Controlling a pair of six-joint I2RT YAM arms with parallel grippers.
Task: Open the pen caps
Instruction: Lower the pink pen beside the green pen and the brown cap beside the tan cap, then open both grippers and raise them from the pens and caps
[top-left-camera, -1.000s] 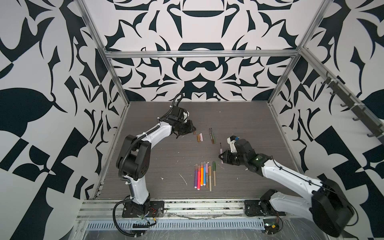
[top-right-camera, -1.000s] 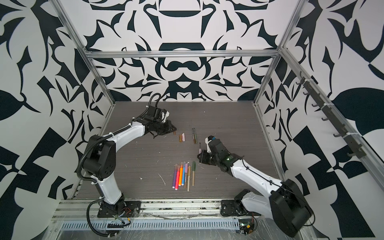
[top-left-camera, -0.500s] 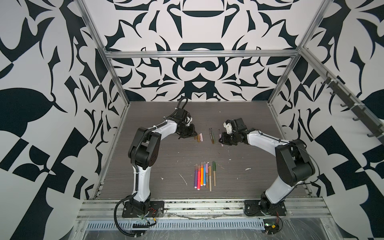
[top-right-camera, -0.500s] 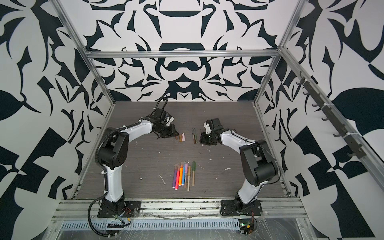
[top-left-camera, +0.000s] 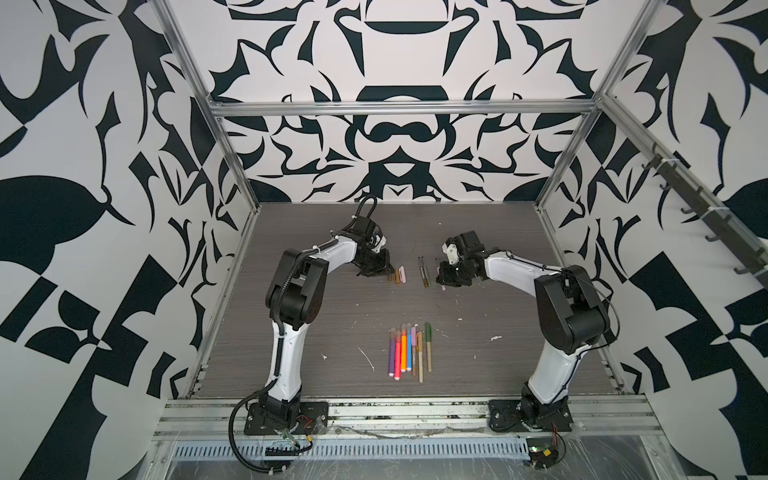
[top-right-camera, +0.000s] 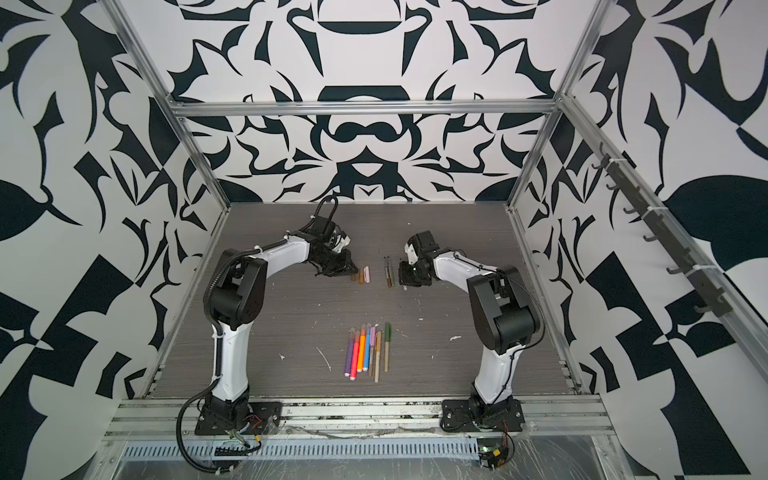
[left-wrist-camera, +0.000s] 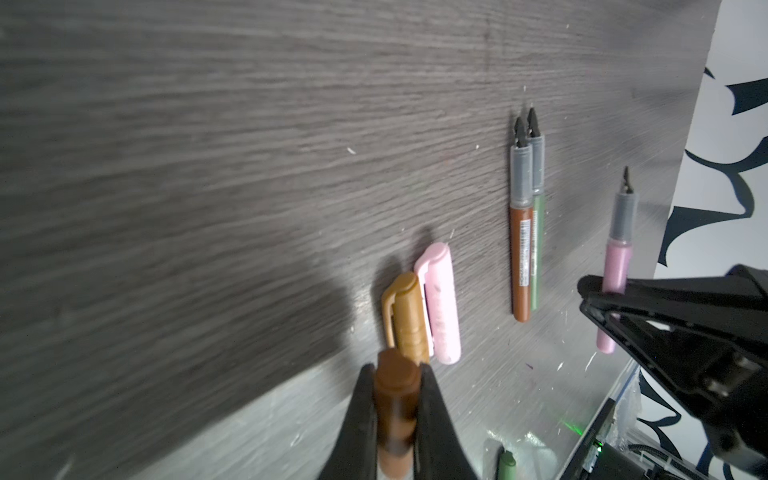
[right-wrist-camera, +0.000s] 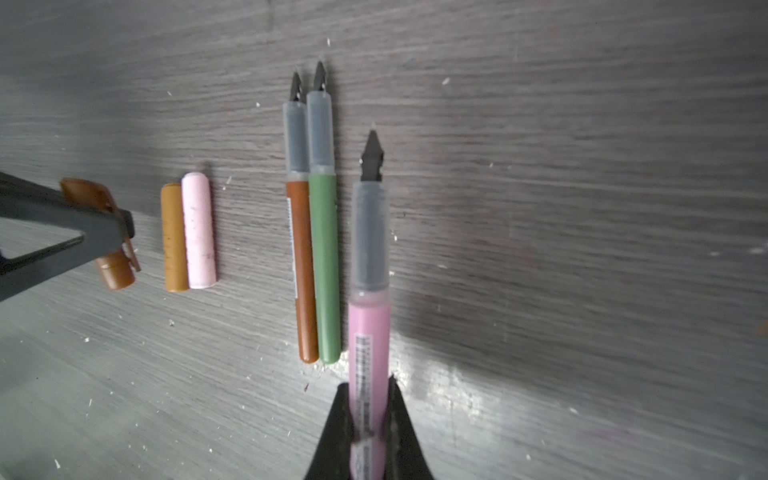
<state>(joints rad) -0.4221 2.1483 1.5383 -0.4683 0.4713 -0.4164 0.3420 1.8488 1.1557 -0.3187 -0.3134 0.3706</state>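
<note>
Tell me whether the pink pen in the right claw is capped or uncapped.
Uncapped: the pink pen held by the right claw shows a bare dark nib and clear grey collar.

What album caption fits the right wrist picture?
Right claw grips an uncapped pink pen near a brown pen and green pen; left claw holds a brown cap.

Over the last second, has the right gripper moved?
Yes. The right gripper, shut on the pink pen, has moved away from the camera, ending beside the uncapped brown and green pens.
</note>
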